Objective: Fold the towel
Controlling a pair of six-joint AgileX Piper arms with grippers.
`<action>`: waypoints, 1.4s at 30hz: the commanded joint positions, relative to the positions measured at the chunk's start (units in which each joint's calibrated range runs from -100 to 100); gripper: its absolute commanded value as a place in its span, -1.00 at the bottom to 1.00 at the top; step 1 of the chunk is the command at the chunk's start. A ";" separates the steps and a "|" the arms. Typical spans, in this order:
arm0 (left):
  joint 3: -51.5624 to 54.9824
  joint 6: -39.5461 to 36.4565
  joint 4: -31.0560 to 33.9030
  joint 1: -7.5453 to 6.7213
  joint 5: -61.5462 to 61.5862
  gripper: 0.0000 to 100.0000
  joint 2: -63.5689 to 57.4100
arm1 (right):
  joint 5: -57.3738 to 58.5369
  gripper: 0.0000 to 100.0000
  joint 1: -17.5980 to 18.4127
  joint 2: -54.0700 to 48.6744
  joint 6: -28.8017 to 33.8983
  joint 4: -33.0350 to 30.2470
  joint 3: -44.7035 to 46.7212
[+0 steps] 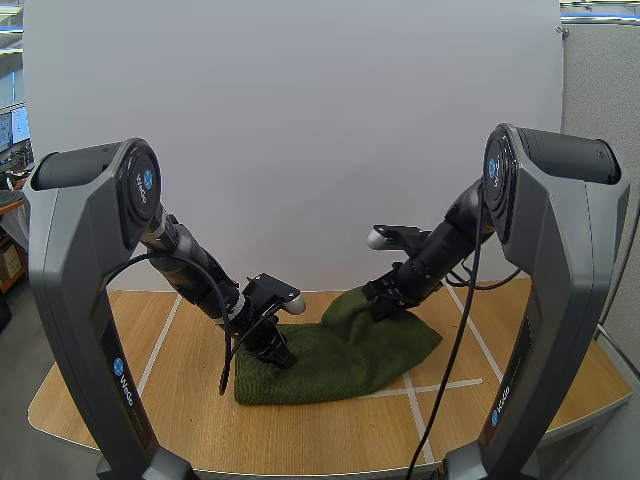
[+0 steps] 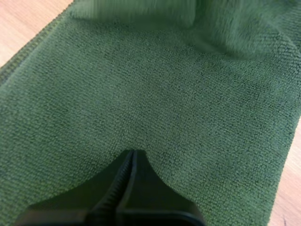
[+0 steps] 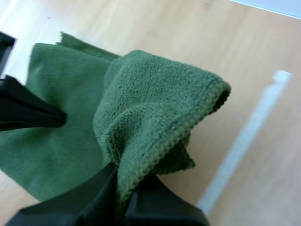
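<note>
- Towel [image 1: 345,358], dark green, lies on the desk [image 1: 300,432] between the two arms. Its left part is flat and its right end is drawn up into a hump.
- Left pincer [image 1: 274,352] is closed on nothing, fingers together as one wedge, with the tip pressed on the flat cloth.
- Right pincer [image 1: 386,305] grips the raised right edge of the towel, the hem bunched between its tips.
- The step in hand looks like the fold itself: one end lifted, the other pinned.
- The next move probably calls for carrying the held edge low and level across to the left end, with the left pincer staying pressed on the cloth.
- No container is involved; the towel rests straight on the desk.
</note>
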 commanded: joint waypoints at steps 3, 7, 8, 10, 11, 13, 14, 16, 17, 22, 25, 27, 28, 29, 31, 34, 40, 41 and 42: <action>0.35 0.60 -0.31 -0.18 -1.81 -1.00 1.52 | 1.43 -1.00 2.73 -0.35 0.77 2.14 -0.40; 0.35 0.60 -0.31 -0.18 -1.28 -1.00 1.52 | 1.43 -1.00 4.53 -0.35 1.54 3.28 -0.40; 0.35 0.60 -0.31 -0.18 -0.75 -1.00 1.52 | 1.27 -1.00 4.99 -0.35 1.84 3.28 -0.40; 0.35 0.60 -0.31 -0.18 0.38 -1.00 1.52 | 1.06 -1.00 5.77 -0.35 2.40 3.28 -0.40; 0.35 0.60 -0.31 -0.18 0.59 -1.00 1.52 | 0.88 -1.00 6.19 -0.35 2.39 3.47 -0.40; 0.35 0.60 -0.31 -0.18 0.59 -1.00 1.52 | 0.71 -1.00 6.89 -0.35 2.39 4.57 -0.40; 0.35 0.60 -0.31 -0.18 0.59 -1.00 1.52 | 0.71 -1.00 7.14 -0.35 2.39 5.34 -0.40; 0.35 0.60 -0.31 -0.18 0.59 -1.00 1.52 | 0.71 -1.00 7.64 -0.35 2.39 6.76 -0.40; 0.35 0.60 -0.31 -0.18 0.59 -1.00 1.52 | 0.71 -1.00 7.85 -0.35 2.39 7.26 -0.40; 0.35 0.60 -0.60 -0.18 0.57 -1.00 1.52 | -1.14 -1.00 9.57 -0.35 2.39 8.69 -0.40; 0.35 0.60 -0.94 -0.18 1.11 -1.00 1.40 | -2.82 -1.00 10.30 -0.35 2.39 8.69 -0.40; 0.35 0.60 -0.94 0.01 1.35 -1.00 -0.12 | -3.90 -1.00 10.30 -0.35 2.39 8.81 -0.40; 0.35 0.60 -0.94 0.16 1.35 -1.00 -0.85 | -4.09 -1.00 10.30 -0.35 2.39 8.81 -0.40; 0.35 0.60 -0.94 0.44 1.35 -1.00 -1.96 | -4.28 -1.00 10.30 -0.35 2.39 8.81 -0.40; 0.35 0.60 -0.42 0.95 1.35 -1.00 -4.14 | -4.28 -1.00 10.30 -0.35 2.39 8.81 -0.40; 0.35 0.37 1.29 1.83 1.69 -1.00 -7.06 | -5.16 -1.00 10.30 -0.35 2.39 8.90 -0.40; 0.35 0.12 2.66 4.40 6.87 -1.00 -11.81 | -5.17 -1.00 10.30 -0.24 2.39 9.30 -0.40; 0.35 0.12 2.76 4.85 7.27 -1.00 -12.53 | -5.31 -1.00 10.30 0.19 2.39 9.85 -0.40; 0.35 0.12 3.10 5.32 7.83 -1.00 -13.04 | -5.31 -1.00 10.30 0.34 2.39 10.12 -0.40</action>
